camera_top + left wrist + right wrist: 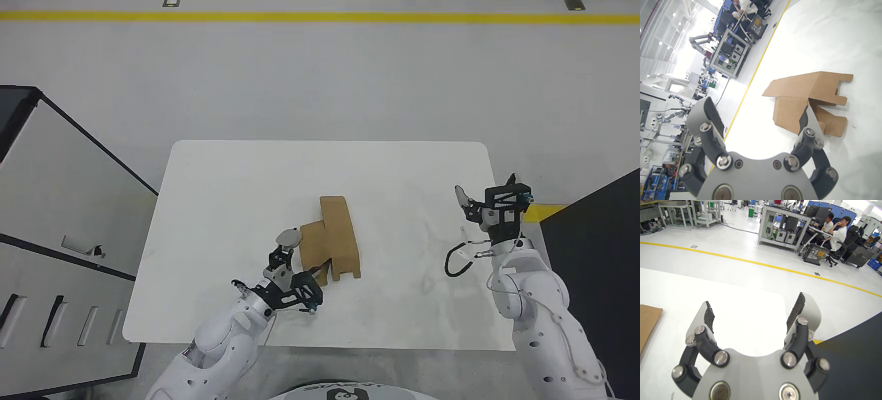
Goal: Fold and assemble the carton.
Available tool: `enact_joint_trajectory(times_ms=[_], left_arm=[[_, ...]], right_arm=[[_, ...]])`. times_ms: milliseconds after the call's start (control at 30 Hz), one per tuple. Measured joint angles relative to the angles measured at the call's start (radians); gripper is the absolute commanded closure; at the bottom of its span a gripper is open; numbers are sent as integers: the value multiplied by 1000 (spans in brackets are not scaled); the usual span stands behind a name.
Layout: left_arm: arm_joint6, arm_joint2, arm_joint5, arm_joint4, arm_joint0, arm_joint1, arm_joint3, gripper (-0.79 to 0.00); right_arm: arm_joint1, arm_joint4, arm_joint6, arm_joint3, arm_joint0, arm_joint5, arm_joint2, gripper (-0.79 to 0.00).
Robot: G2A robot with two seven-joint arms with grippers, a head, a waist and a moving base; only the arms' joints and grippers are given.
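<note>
On worktop (400,180) centre: cardboard carton (797,89), partly folded; notched flaps are seen from left wrist.
Left gripper (757,106): spread wide beside carton.
Right gripper (754,302): spread wide, right edge.

Brown carton (338,242), white table (230,200) (yellow floor line (320,16) beyond)

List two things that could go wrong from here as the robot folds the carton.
1. The open left hand is close beside the carton; a push could slide it across the table instead of folding it.
2. The right hand is far off, so nothing braces it.
</note>
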Motion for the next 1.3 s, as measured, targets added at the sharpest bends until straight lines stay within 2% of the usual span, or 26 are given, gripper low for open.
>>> enact_joint_trajectory(times_ms=[200,433,733,967,1300], left_arm=[[-14,5,-1,27,-5,0,7,-785],[-137,107,14,105,-35,-19,41,-785],[-141,124,1,137,-42,-20,48,-785],[-251,204,28,162,-62,-40,78,-785],[-281,209,44,175,-74,-45,100,-785]], right_arm=[[0,0,0,0,0,0,0,-785],[0,0,0,0,0,0,0,-785],[0,0,0,0,0,0,0,-785],[0,0,0,0,0,0,0,-785],[0,0,0,0,0,0,0,-785]])
